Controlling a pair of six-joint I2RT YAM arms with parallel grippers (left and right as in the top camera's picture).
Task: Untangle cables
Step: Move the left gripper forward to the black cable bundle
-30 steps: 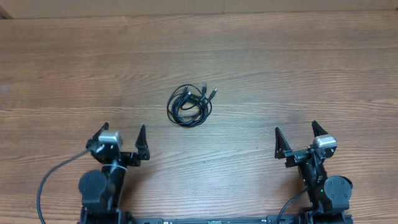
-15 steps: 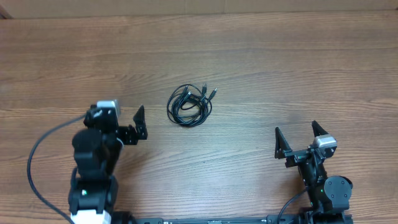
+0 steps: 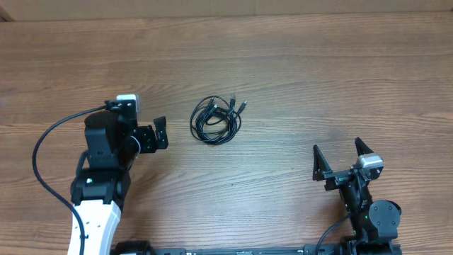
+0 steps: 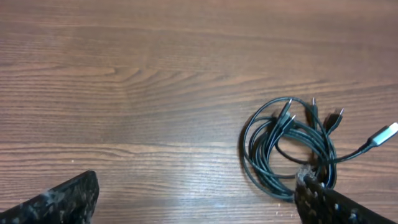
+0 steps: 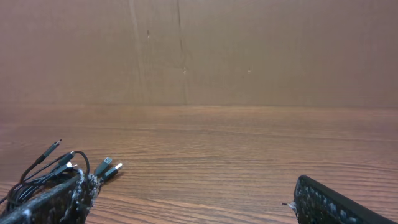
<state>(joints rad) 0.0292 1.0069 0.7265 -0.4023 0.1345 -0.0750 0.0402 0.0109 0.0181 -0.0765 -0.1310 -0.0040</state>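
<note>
Cables: a small tangle of thin black cables (image 3: 216, 120) lies in overlapping loops on the wooden table (image 3: 318, 78), near the middle and slightly left of centre in the overhead view.
Plug ends: several small plugs stick out at the far right side of the tangle; one silver-tipped plug (image 4: 388, 130) points away from the loops in the left wrist view.
Left gripper: the left gripper (image 3: 141, 136) is beside the tangle on its left, close but apart from it, with its fingers spread wide and nothing between them.
Left wrist view: one finger (image 4: 323, 199) overlaps the near edge of the loops in the picture; the other finger (image 4: 62, 199) is over bare wood.
Right gripper: the right gripper (image 3: 340, 159) is well apart from the tangle, near the table's front right, with its fingers spread wide and empty.
Right wrist view: the tangle shows low at the left, partly hidden behind one finger (image 5: 50, 202).
Surroundings: a plain brown cardboard wall (image 5: 199, 50) stands along the table's far edge.
Arm wiring: a thick black cable (image 3: 42, 163) curves out from the left arm, away from the tangle.
Indicator: a small green light (image 3: 89, 180) glows on the right arm.
</note>
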